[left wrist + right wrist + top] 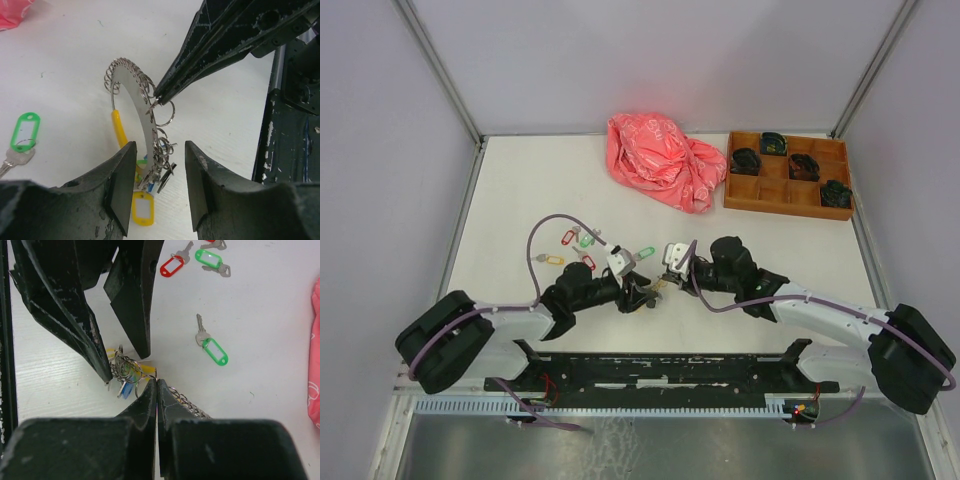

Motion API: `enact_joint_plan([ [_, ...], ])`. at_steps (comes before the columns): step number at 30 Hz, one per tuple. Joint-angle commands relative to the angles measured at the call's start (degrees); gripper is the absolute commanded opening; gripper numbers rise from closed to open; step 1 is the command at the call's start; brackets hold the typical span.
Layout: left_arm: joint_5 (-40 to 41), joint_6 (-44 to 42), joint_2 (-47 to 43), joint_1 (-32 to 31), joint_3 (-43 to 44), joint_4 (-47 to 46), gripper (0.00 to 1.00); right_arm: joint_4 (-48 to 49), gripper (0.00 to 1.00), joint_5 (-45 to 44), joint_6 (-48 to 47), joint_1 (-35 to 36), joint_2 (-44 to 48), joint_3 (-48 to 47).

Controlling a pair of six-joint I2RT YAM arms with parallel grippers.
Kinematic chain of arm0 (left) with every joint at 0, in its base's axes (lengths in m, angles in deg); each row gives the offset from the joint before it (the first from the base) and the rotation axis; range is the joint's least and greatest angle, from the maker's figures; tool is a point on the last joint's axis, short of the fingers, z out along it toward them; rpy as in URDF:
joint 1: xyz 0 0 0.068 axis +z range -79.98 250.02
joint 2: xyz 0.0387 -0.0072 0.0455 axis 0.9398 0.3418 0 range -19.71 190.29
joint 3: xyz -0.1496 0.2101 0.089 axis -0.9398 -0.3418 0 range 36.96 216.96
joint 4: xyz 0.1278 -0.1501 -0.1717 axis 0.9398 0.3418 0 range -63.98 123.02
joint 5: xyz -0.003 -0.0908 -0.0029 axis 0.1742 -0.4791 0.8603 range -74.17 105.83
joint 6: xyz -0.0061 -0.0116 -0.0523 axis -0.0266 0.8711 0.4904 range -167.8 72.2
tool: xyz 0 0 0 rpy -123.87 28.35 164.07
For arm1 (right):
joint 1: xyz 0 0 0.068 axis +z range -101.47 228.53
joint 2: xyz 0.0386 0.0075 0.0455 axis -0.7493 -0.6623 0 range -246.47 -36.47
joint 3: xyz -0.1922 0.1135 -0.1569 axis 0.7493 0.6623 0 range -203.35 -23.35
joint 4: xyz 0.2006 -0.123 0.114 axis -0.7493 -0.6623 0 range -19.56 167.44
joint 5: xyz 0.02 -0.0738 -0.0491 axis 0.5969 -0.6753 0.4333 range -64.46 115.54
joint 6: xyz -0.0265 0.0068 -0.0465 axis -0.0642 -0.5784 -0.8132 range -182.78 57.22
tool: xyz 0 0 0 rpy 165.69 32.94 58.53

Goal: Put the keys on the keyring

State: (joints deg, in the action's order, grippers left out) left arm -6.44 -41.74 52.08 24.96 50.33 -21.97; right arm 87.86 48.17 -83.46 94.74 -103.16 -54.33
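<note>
**Both arms meeting at mid-tabletop [520,180].** The keyring [131,95] lies between the two grippers, with a yellow tag [142,209] bunched among its small rings. The left gripper [160,150] straddles its lower part with jaws open. The right gripper [156,382] has its jaws closed, pinching one small ring on the loop. A green-tagged key [215,350] lies near. Other loose keys [568,238] lie farther left, under the arc of a purple cable [532,255]. Well behind are a pink bag [665,160] and a wooden tray [780,208] of black bundles [745,160].
</note>
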Motion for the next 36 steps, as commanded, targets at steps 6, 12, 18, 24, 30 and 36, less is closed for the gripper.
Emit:
enact_joint_plan([
  [6, -9.3, 10.2, 9.2, 0.0, 1.3, -16.7, 0.48, 9.2, 0.01, 5.5, 0.1, -2.0, 0.9, 1.0],
  [12, -2.6, 2.2, -1.6, 0.0, 0.1, -5.6, 0.56, 1.7, 0.01, 8.3, -4.5, -4.1, 2.4, -0.1],
  [18, 7.1, -5.3, -10.0, 0.0, -2.3, -3.1, 0.58, -1.5, 0.01, 9.6, -8.0, -4.2, 1.4, -1.5],
  [24, 8.7, -11.2, -7.1, 0.0, -1.4, -5.2, 0.58, -1.1, 0.01, 9.1, -9.8, -4.2, 0.9, -2.2],
  [30, 8.3, -13.4, 0.0, -0.4, -2.0, -15.7, 0.58, 1.7, 0.01, 7.9, -9.9, -4.2, 1.4, -1.7],
  [36, 10.3, -17.6, 3.1, -1.5, -1.6, -19.1, 0.55, 3.4, 0.01, 6.1, -10.7, -4.2, 3.8, -0.7],
])
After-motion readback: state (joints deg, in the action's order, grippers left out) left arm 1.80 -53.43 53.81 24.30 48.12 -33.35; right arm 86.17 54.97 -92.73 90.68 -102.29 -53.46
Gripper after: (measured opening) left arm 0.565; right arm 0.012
